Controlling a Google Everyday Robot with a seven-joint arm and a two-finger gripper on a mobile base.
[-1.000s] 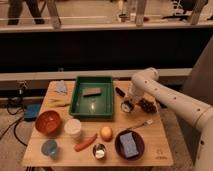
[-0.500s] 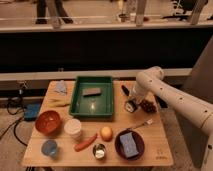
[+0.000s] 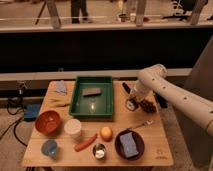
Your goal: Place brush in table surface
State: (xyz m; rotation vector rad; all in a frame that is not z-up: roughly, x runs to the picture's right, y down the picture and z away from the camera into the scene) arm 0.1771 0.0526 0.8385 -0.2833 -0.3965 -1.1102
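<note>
**Operator:** What is differing from a second ago?

**Me:** Very little. My arm (image 3: 175, 95) is sitting a touch further right than it was. My end effector (image 3: 133, 98) is now staying fully closed, where a second ago it was still drawing in. It is hanging low over the right part of the worktop (image 3: 155, 142), just right of the green tray (image 3: 92, 114). Nothing else on the worktop is looking shifted.

**Operator:** And the brush?

**Me:** The brush (image 3: 130, 104) is held up in my end effector, between the tray and a dark red cluster (image 3: 148, 106). Its black handle is pointing toward the far left and its round head is sitting on the near side.

**Operator:** What are the containers holding?

**Me:** The green tray is holding a dark grey block (image 3: 91, 92), lying toward its far end. A dark bowl (image 3: 142, 144) at the near right is carrying a blue sponge-like block (image 3: 128, 143). A red bowl (image 3: 48, 122) is sitting at the left, with a white cup (image 3: 73, 128) just right of it. A blue cup (image 3: 49, 148) is standing at the near left and a small metal cup (image 3: 99, 150) by the near edge. I am not making out what is inside those four. A carrot (image 3: 86, 142), an orange fruit (image 3: 106, 133) and a fork (image 3: 140, 124) are lying loose on the worktop.
</note>
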